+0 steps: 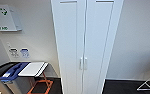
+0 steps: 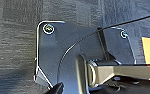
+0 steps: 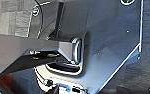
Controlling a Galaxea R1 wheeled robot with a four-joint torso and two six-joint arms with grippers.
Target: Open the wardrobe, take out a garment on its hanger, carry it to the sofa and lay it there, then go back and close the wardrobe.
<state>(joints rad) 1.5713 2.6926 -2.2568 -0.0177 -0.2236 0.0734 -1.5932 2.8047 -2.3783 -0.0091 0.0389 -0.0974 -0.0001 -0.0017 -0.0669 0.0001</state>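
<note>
Wardrobe point(image 1: 86, 45) doors are seen shut, the seam between them running straight up the middle of the head view, so the long axis stands upright and the panelled front is turned squarely toward the robot. The paired white handles point(image 1: 83, 63) sit low on either side of that seam, placed where each door can be pulled from its inner edge; opening is judged not yet begun. The cabinet is set against a pale wall point(image 1: 138, 37). To its left a first-aid cabinet point(image 1: 4, 18) is hung high on the wall, and lower down a slanted table top point(image 1: 32, 68) is carried on an orange frame point(image 1: 41, 86). On the near right a white wire frame point(image 1: 148, 83) rests on the dark carpet point(image 1: 121, 87). Whether either gripper's jaws are parted or closed cannot be told from the wrist views, but nothing is held.
</note>
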